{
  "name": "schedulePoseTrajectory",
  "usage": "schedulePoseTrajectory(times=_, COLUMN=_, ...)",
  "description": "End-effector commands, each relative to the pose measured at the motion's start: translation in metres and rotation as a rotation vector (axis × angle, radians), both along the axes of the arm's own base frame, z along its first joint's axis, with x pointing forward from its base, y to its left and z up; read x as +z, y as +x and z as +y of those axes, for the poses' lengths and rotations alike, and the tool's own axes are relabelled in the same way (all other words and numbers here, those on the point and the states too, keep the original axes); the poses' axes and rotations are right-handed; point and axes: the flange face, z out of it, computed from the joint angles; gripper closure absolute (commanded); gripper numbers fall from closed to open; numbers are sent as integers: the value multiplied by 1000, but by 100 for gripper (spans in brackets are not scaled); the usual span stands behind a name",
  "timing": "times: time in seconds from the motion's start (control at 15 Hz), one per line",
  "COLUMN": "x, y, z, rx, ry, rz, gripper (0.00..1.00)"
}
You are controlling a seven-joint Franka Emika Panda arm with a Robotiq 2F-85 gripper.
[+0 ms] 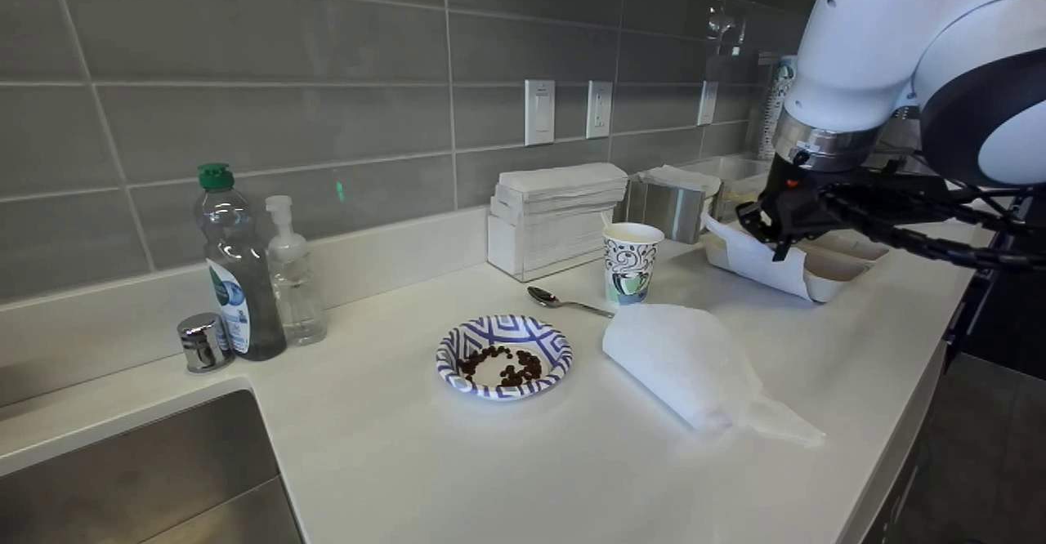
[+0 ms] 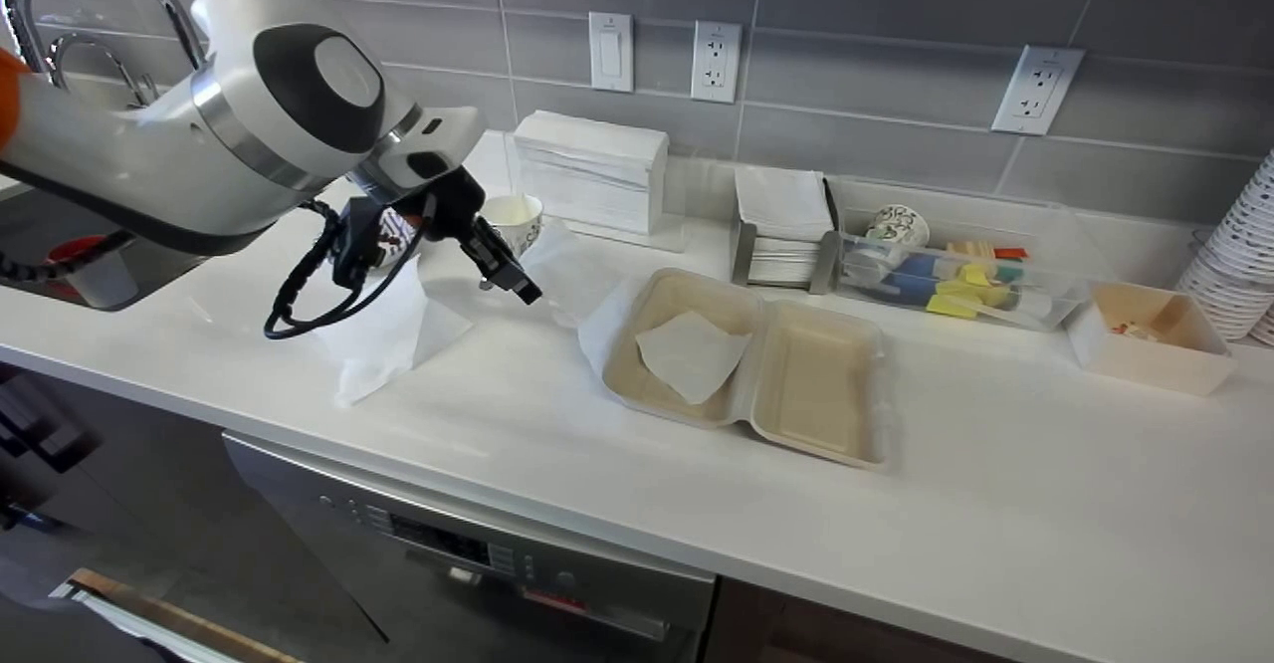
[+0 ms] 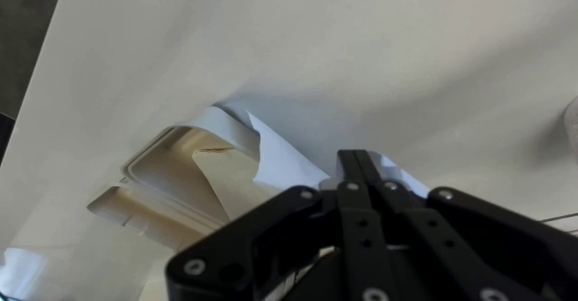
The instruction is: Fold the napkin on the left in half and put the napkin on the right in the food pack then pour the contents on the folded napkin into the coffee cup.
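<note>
Well apart from the hand (image 2: 528,292), a green-capped bottle (image 1: 237,274), a pump bottle (image 1: 295,287) and a chrome cylinder (image 1: 203,342) are grouped beside the sink (image 1: 139,466). A spoon (image 1: 556,301) is laid on the worktop (image 1: 458,474) nearer the hand. Beyond the hand, folded paper (image 2: 589,170) is stacked by the wall (image 2: 876,56); farther from the hand, a plastic bin (image 2: 1040,230) is placed beside a boxy container (image 2: 1145,359).

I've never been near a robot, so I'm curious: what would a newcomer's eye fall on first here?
Probably the bulky white robot arm, reaching over the counter in both exterior views, its black pincer shut near the open takeaway tray. Next might come the blue-patterned plate with dark bits lying in it, and the swirl-printed paper cup standing near the napkin stack.
</note>
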Motion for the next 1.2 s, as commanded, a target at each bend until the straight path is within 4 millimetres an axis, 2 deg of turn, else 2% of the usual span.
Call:
schedulePoseTrajectory(times=0.0, x=1, y=0, z=0, rx=-1, ry=1, rz=0, gripper=100)
schedulePoseTrajectory(times=0.13, x=11, y=7, z=-6, rx=-31, ry=-16, rz=-52, gripper=100)
schedulePoseTrajectory(times=0.4, x=46, y=16, z=-21, rx=-79, ry=-79, rz=-197, gripper=100)
schedulePoseTrajectory(times=0.67, x=69, y=14, z=-49, rx=-172, ry=-200, rz=-278, gripper=100)
schedulePoseTrajectory(times=0.87, x=70, y=11, z=-76, rx=-241, ry=-298, rz=-304, gripper=100)
schedulePoseTrajectory(times=1.0, x=62, y=12, z=-91, rx=-268, ry=-337, rz=-311, gripper=100)
schedulePoseTrajectory(times=1.13, x=46, y=16, z=-105, rx=-286, ry=-388, rz=-319, gripper=100)
